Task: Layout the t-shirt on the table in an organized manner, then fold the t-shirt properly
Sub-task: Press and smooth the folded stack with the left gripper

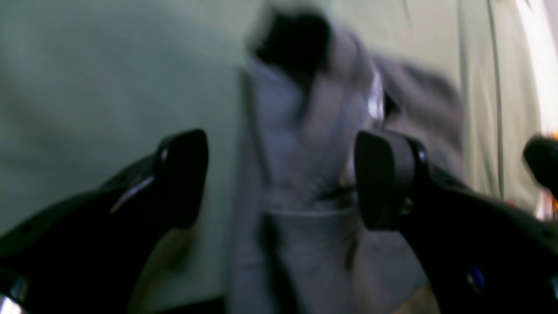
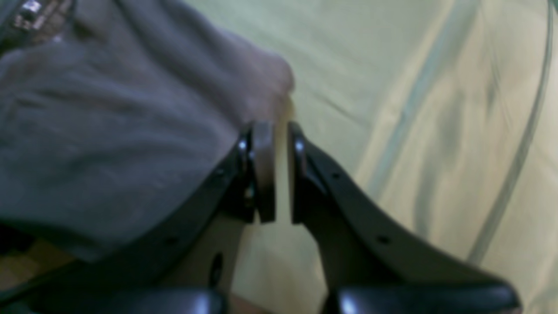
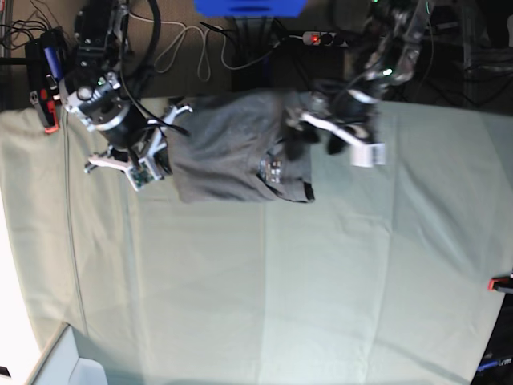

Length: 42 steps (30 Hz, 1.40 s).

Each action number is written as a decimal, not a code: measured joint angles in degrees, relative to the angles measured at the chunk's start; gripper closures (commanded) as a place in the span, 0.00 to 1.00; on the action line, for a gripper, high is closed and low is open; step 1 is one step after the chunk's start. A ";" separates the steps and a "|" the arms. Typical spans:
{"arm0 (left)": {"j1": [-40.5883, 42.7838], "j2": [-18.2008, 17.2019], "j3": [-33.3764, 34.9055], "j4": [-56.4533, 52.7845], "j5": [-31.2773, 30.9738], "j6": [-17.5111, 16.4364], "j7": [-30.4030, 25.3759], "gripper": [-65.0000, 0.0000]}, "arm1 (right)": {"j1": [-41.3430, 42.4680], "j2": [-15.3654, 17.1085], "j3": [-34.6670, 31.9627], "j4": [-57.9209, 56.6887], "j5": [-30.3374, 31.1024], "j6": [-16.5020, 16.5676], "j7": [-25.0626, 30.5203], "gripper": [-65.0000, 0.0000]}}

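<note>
left gripper (image 1: 281, 179) jaws wide apart over the bunched t-shirt (image 3: 232, 148), apparently about to grasp it; right gripper (image 2: 281, 172) nearly closed beside the shirt's edge, holding nothing visible.

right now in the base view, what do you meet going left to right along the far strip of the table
red clamp at the table edge → right gripper → plain grey cotton t-shirt → left gripper → bare pale mint-green cloth of the table

1. Base view looks straight down on the whole table (image 3: 321, 305).
2. Each wrist view looks close past its own gripper.
3. All 3 share the t-shirt (image 3: 228, 148).
</note>
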 measured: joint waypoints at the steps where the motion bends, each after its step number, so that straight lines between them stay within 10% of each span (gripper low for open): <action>1: -1.44 -0.07 1.46 -2.05 -1.05 0.24 -0.02 0.22 | 0.00 0.13 0.37 -0.02 0.00 0.00 -0.15 0.94; 7: -8.22 -0.09 8.15 -7.91 -2.60 0.13 -1.68 0.27 | 0.13 0.09 2.54 -0.02 0.02 0.00 0.02 0.94; 15: -8.68 -0.09 8.74 -8.90 -2.49 0.28 -0.15 1.00 | 0.52 0.11 6.80 0.04 0.00 0.00 0.00 0.94; 22: -19.56 -2.19 13.40 -15.56 -2.99 -0.59 7.13 1.00 | 0.55 1.05 9.07 0.31 0.00 0.00 0.04 0.94; 29: -40.30 -0.63 33.16 -28.68 4.46 -0.50 8.57 1.00 | 0.55 0.87 10.29 0.26 0.00 0.00 0.02 0.94; 38: -54.49 14.80 53.94 -41.31 15.91 0.02 8.26 1.00 | 0.42 0.70 11.80 0.20 0.22 0.00 0.24 0.94; 42: -54.12 20.17 54.12 -43.71 24.09 -9.05 8.26 1.00 | 0.48 0.87 15.89 0.11 -0.04 0.00 -0.02 0.94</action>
